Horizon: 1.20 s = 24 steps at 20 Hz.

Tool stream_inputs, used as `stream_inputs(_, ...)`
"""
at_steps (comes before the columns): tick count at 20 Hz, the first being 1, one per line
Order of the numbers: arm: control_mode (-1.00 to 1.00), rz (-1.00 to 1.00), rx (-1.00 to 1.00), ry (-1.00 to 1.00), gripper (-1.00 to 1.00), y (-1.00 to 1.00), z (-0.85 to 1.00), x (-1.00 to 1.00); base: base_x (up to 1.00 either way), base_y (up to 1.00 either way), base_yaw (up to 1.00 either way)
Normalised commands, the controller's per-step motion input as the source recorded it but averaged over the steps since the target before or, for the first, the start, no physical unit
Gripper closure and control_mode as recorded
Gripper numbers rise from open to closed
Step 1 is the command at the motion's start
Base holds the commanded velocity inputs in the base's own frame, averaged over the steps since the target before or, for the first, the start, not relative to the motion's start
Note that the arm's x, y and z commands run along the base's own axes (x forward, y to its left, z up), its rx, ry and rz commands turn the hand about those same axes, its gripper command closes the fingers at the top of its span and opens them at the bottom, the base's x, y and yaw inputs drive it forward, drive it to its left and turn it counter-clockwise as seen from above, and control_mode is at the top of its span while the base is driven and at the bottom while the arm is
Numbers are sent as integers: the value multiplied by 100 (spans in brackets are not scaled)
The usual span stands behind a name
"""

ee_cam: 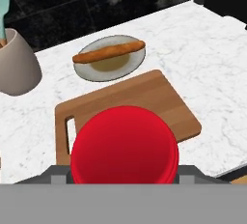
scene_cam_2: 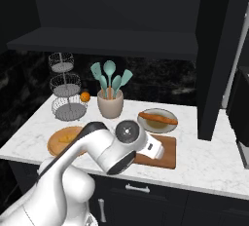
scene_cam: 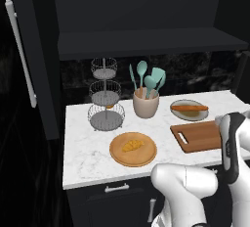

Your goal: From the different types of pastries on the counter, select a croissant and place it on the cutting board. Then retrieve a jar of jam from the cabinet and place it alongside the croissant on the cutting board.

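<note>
A jar of jam with a bright red top sits low in the hand view, and my gripper is shut on it. It hangs above the near end of the reddish-brown cutting board, by the slot handle. The board is bare on the white marble counter. The small golden croissant lies on a round light-wood plate left of the board; it also shows as the croissant in the right base view. My hand reaches over the board.
A long orange-brown pastry lies on a grey dish behind the board. A beige crock of teal utensils and a three-tier wire stand with an orange stand at the back. Dark cabinets overhang the counter.
</note>
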Motion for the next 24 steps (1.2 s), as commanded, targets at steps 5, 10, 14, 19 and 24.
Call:
stream_inputs(5,-100,0,-1,0,100,0,-22,5,0,0,0)
stream_inputs(10,-100,0,0,0,100,-1,-2,20,0,0,0)
stream_inputs(14,-100,0,0,0,100,0,0,0,0,0,0)
stream_inputs(19,-100,5,0,8,100,-49,-21,35,0,0,0)
stream_inputs(24,-100,2,0,3,100,-14,-15,19,0,0,0)
